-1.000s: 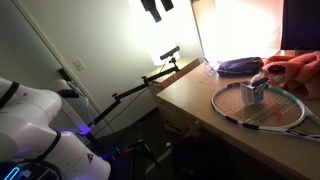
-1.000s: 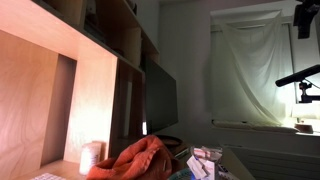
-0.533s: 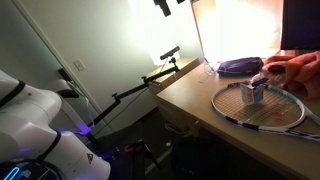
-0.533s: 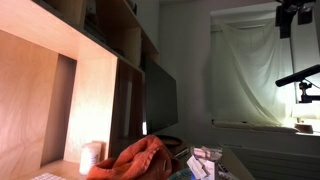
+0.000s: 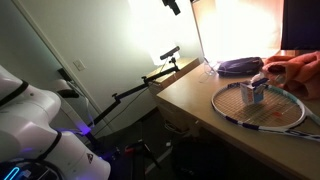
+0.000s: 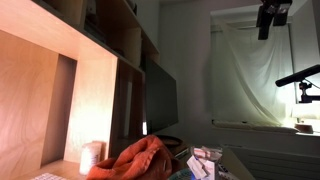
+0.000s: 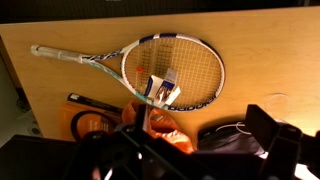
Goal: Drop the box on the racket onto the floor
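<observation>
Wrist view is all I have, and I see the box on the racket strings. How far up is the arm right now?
Observer: High up. In an exterior view the gripper is at the picture's top edge, well above the box.
Operator: Is the box standing or lying?
Observer: Standing upright on the racket strings.
Operator: Where is the floor?
Observer: Below the desk edge beside the racket head; the floor there is dark.
</observation>
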`<state>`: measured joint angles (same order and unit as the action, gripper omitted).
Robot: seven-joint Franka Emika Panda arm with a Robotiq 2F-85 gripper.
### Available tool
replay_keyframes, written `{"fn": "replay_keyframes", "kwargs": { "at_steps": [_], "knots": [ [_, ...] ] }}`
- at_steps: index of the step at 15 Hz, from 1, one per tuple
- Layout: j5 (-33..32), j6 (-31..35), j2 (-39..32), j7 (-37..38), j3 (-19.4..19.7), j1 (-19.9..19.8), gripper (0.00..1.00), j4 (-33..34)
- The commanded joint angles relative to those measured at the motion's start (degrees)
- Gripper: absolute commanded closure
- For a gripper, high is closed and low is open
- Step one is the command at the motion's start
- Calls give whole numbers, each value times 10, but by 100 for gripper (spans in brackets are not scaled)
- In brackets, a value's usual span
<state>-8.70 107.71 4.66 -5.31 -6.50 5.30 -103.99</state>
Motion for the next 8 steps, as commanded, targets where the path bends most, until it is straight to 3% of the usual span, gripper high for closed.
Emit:
{"fn": "replay_keyframes", "kwargs": {
  "at_steps": [1,2,8],
  "knots": [
    [-6,-48,-42,-18,-1,3,0,39],
    [-2,-16,-20,-1,0,3,0,10],
    [-2,-17,-27,-2,1,3,0,11]
  ]
}}
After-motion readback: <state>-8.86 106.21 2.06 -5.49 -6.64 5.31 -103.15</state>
